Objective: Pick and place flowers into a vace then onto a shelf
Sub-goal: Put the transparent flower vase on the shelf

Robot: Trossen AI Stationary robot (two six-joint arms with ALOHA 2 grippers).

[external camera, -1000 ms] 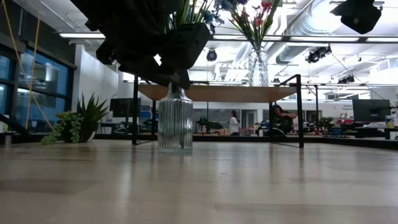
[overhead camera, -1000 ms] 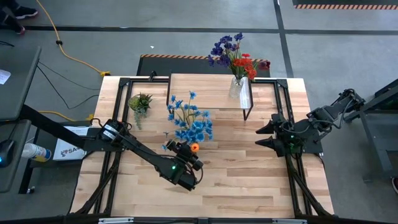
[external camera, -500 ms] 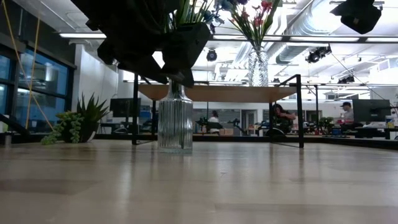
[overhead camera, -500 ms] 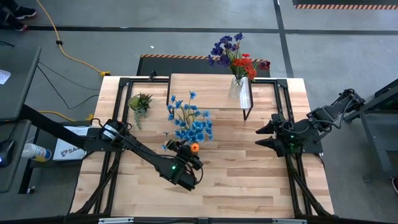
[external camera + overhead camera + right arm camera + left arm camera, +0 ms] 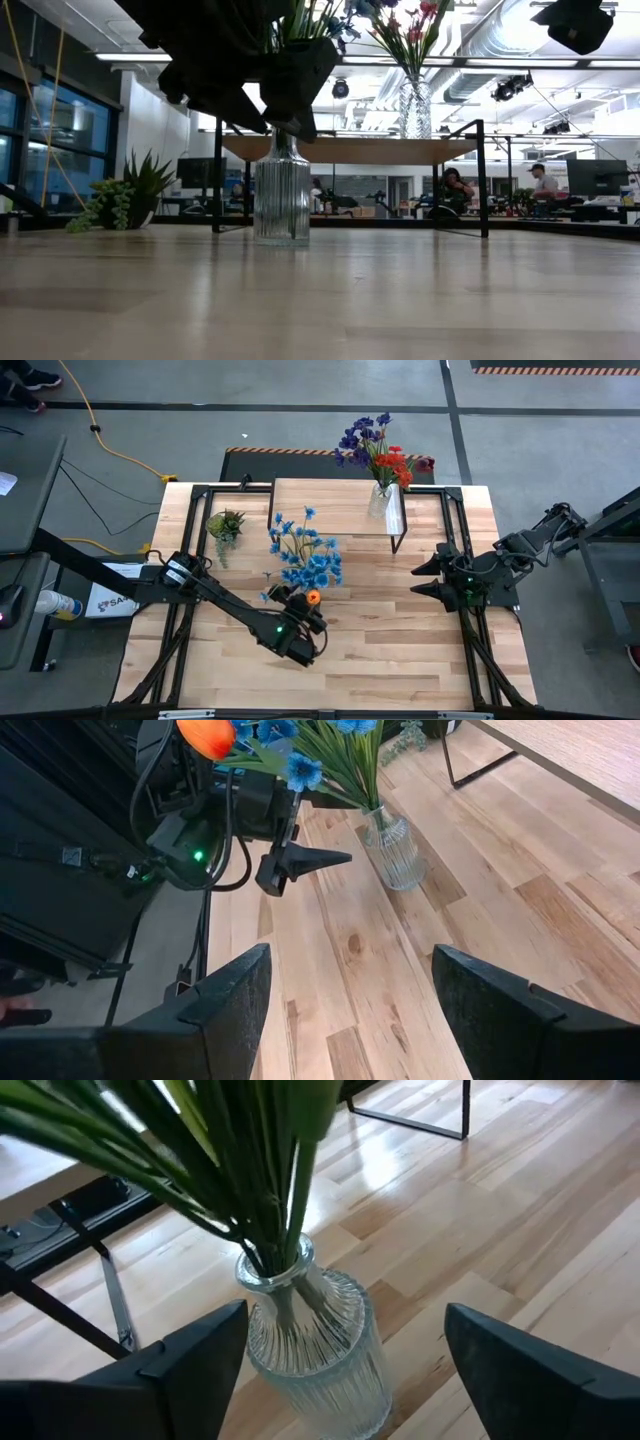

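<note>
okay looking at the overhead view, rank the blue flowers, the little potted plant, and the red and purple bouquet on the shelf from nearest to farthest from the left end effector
1. Blue flowers: right beside the left end effector, just beyond it.
2. Potted plant: farther off, near the table's left edge.
3. Red and purple bouquet: farthest, on the shelf at the table's far side.

The plank tabletop (image 5: 400,630) stands on a grey concrete floor (image 5: 300,430). A yellow cable (image 5: 110,450) runs across the floor, and a black mat with a striped edge (image 5: 290,455) lies beyond the table. In the low view, large windows (image 5: 40,150) fill the left side beside a white wall (image 5: 150,130). Ceiling light strips (image 5: 560,63) and exposed ducts (image 5: 480,40) run overhead. People sit at desks (image 5: 545,185) in the distance.
</note>
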